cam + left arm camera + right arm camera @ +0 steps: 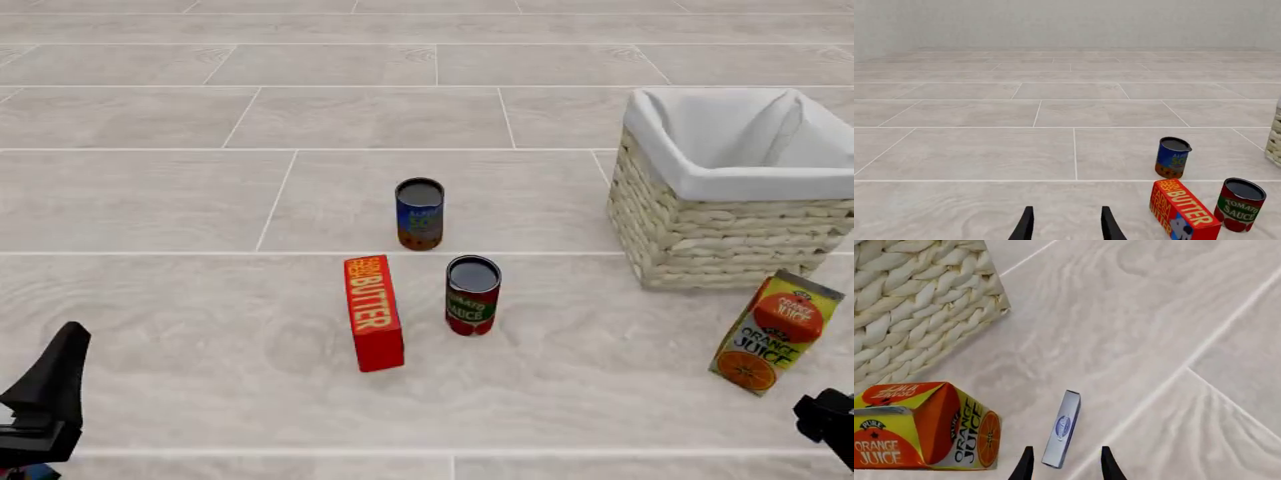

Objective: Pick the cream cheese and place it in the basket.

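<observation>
Fingertips of the right tool [1063, 462] stand spread and bare, and just ahead of them the cream cheese [1061, 429] stands on its thin edge on the table [1174, 315], its near end between the tips but not touched. Just beside it sits the orange juice carton [924, 425], apart from the packet. Beyond that, the basket [917, 300] shows its woven wall. Over on the left, the left tool [1065, 225] is spread too, gripping nothing. From the front, the butter box [372, 312] and the tomato sauce can [473, 295] stand side by side mid-table, a blue can [419, 213] behind them. The basket sits far right, white lining folded over its rim. The cream cheese cannot be seen from the front.
</observation>
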Robot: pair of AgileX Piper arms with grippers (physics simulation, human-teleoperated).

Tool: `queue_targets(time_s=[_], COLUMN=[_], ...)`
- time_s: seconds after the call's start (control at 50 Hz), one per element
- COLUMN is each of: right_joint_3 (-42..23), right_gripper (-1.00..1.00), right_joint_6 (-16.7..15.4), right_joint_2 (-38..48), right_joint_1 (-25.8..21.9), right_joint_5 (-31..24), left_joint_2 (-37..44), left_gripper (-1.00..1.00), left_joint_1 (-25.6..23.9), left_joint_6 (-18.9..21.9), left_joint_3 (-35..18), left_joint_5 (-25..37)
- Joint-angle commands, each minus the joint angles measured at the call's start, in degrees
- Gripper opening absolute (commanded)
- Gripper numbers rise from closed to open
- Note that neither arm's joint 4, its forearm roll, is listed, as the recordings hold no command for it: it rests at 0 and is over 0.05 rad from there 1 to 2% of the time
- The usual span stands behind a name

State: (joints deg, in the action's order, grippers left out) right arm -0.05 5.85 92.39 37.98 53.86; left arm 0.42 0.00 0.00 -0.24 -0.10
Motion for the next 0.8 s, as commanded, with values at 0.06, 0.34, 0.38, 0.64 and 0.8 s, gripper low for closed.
queue_targets(time_s=[0.06, 0.34, 0.38, 0.64, 0.8], right_joint_3=[0.05, 0.05, 0.04, 0.05, 0.05], right_gripper=[1.0, 1.0, 1.0, -1.0, -1.0], right_joint_6=[0.35, 0.64, 0.41, -0.12, -2.45], right_joint_2=[11.99, 13.37, 13.32, 11.71, 6.38], right_joint_1=[-0.87, -1.74, -1.18, -0.15, 0.35], right_joint_5=[10.2, 10.75, 10.7, 9.73, 6.25], left_joint_2=[0.0, 0.0, 0.0, 0.0, 0.0], left_gripper=[1.0, 1.0, 1.0, 1.0, 1.0], left_joint_1=[0.0, 0.0, 0.0, 0.0, 0.0], left_joint_6=[0.0, 0.0, 0.0, 0.0, 0.0], left_joint_3=[0.0, 0.0, 0.0, 0.0, 0.0], left_joint_5=[0.0, 0.0, 0.0, 0.0, 0.0])
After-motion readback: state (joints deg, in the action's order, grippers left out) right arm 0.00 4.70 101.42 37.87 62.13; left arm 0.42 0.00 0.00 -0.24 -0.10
